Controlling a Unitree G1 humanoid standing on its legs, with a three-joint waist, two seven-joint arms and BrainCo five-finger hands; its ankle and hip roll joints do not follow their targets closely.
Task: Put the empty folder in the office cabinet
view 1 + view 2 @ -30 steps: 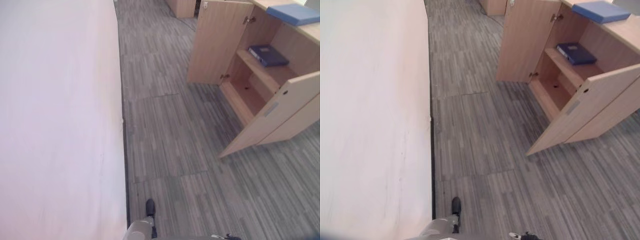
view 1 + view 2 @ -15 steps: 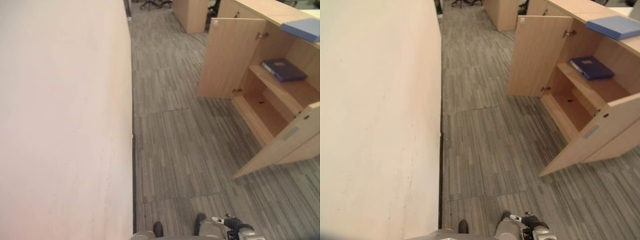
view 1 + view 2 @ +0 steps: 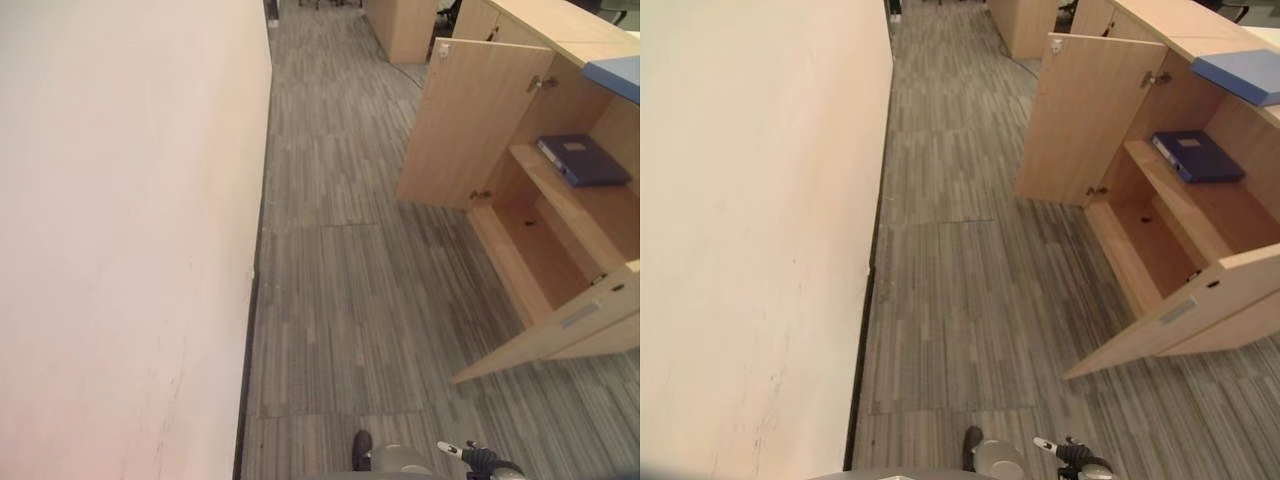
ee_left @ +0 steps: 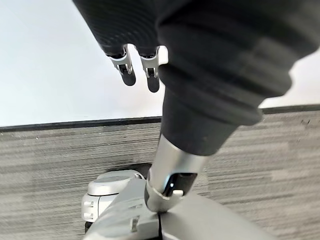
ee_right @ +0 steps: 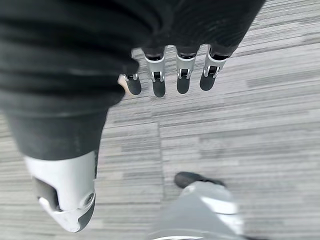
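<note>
Light blue folder (image 3: pixel 1243 75) lies flat on the cabinet top at about 2 o'clock in the head views, cut off by the frame edge; its long axis runs roughly 10 to 4 o'clock. Whether it is the empty one cannot be told.

Office cabinet (image 3: pixel 1160 20), light wood, stands at 1–3 o'clock with both doors swung open. Far door (image 3: pixel 1088 118) stands out toward the aisle; near door (image 3: pixel 1185 315) angles out at about 4 o'clock. Upper shelf (image 3: pixel 1200 205) carries a dark blue folder (image 3: pixel 1198 156), lying flat, long axis roughly 11 to 5 o'clock. The bottom compartment (image 3: pixel 1150 248) shows bare board.

Grey striped carpet (image 3: pixel 960 230) fills the centre; a pale wall (image 3: pixel 750 220) runs along the 9 o'clock side.

Left hand (image 4: pixel 136 67): fingers hang nearly straight, relaxed, touching nothing, with wall and carpet beyond them. Right hand (image 5: pixel 170 75): fingers in a row, straight and loose, holding nothing, over carpet. Both hands are well apart from the cabinet and from either folder.
</note>
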